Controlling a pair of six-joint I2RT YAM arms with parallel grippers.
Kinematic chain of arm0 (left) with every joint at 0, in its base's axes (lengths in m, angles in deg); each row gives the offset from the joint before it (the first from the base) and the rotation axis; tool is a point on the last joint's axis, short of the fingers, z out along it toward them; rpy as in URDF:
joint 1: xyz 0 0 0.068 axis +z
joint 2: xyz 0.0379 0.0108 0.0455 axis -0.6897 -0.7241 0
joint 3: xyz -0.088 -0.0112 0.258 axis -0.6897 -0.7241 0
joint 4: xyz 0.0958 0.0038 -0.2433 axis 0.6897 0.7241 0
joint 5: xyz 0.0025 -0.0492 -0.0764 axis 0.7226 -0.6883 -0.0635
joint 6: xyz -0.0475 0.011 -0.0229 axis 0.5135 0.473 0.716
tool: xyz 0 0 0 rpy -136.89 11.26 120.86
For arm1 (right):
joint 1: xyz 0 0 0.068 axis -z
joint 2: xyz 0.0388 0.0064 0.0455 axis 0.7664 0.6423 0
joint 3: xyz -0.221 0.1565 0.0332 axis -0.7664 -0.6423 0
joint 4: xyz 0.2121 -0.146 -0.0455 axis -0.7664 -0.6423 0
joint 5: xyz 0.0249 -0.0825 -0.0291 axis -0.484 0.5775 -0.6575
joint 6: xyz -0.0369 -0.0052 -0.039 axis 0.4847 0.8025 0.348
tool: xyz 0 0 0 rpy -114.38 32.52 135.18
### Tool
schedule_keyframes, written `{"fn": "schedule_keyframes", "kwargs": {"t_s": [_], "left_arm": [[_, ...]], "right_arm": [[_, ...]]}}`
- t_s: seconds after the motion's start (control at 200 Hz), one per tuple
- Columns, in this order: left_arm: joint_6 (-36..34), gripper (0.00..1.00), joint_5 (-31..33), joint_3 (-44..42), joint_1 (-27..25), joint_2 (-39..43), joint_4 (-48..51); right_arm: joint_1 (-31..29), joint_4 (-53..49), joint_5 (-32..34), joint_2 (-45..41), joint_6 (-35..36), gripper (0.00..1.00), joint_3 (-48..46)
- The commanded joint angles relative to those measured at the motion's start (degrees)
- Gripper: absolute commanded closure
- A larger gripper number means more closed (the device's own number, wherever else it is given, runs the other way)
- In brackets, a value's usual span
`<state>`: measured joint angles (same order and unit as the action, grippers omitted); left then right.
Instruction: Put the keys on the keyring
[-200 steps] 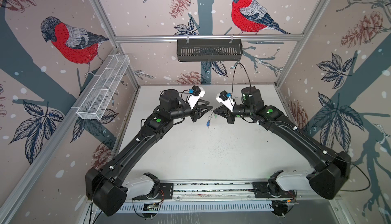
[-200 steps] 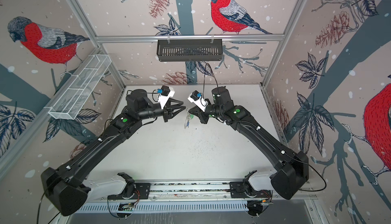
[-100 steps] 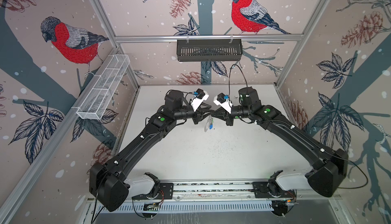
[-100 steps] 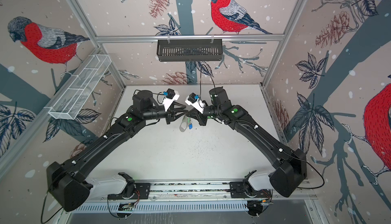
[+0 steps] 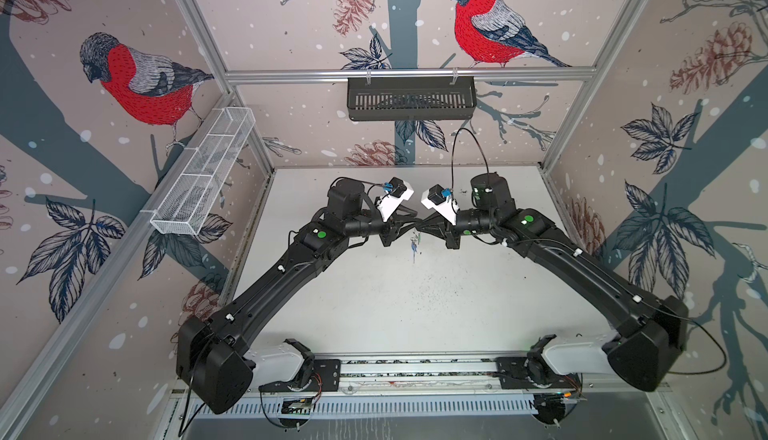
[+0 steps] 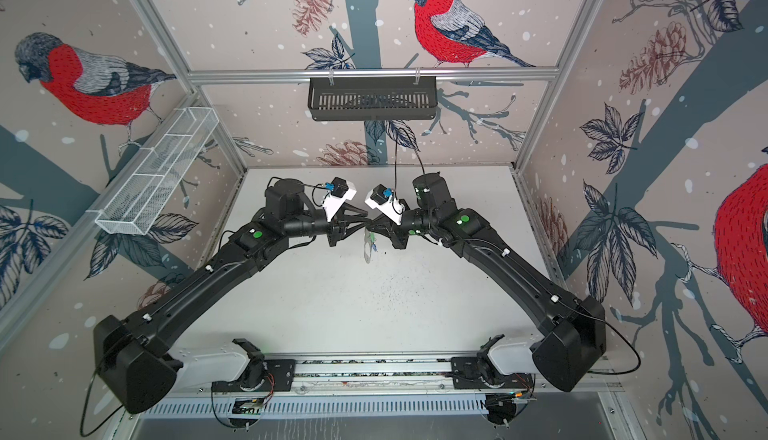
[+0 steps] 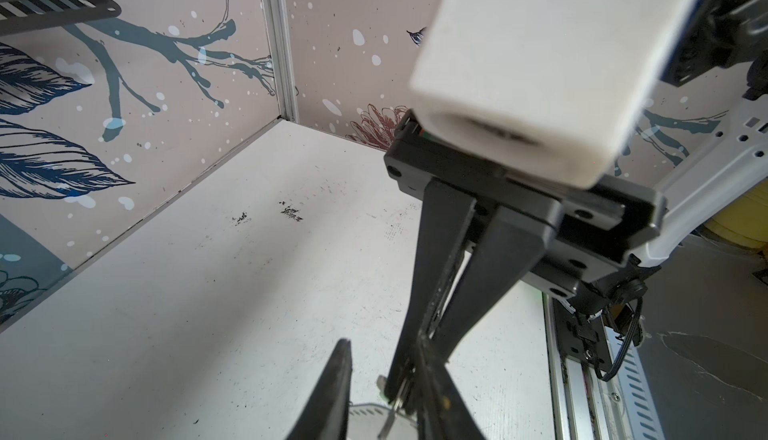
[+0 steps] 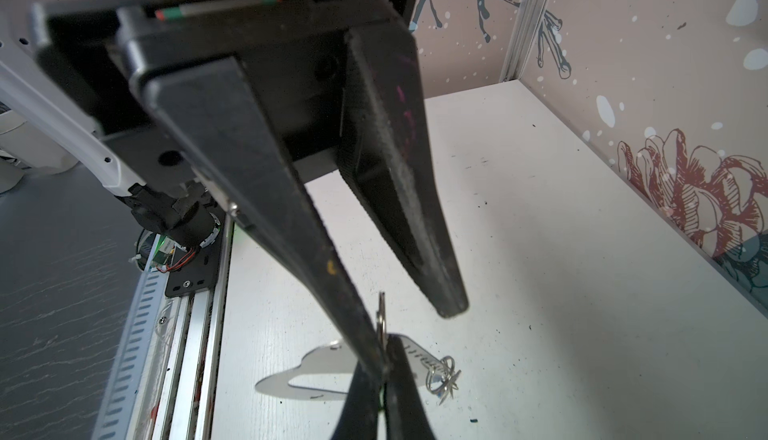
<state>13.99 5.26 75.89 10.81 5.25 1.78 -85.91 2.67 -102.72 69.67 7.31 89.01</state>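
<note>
Jaws on the right arm (image 5: 582,261) clamp one keyring (image 6: 371,245), left arm's (image 5: 266,284) gape over it.

Lab test cell: aluminium frame (image 5: 407,73), bird-print walls (image 5: 291,22)

The keyring (image 8: 320,365) is half hidden behind the right jaws, themselves cut off at the picture's edge. Beside the keyring, the keys (image 5: 414,246) (image 6: 374,247) look too small to tell apart in both top views.
</note>
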Motion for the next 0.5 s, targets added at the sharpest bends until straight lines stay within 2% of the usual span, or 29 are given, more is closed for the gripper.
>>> {"fn": "schedule_keyframes", "kwargs": {"t_s": [0.0, 0.165, 0.495], "left_arm": [[-0.4, 0.72, 0.3, -0.1, 0.0, 0.4, 0.2], [-0.4, 0.75, -0.1, 0.1, 0.0, 0.1, 0.3], [-0.6, 0.88, -0.6, 0.2, -0.4, -0.1, 0.5]], "right_arm": [[0.2, 2.6, -0.6, -1.0, 0.5, 1.0, -0.4], [0.3, 2.8, -0.6, -1.7, 0.5, 1.0, -0.7], [0.4, 3.7, -1.1, -2.2, 0.3, 1.0, -0.8]]}}
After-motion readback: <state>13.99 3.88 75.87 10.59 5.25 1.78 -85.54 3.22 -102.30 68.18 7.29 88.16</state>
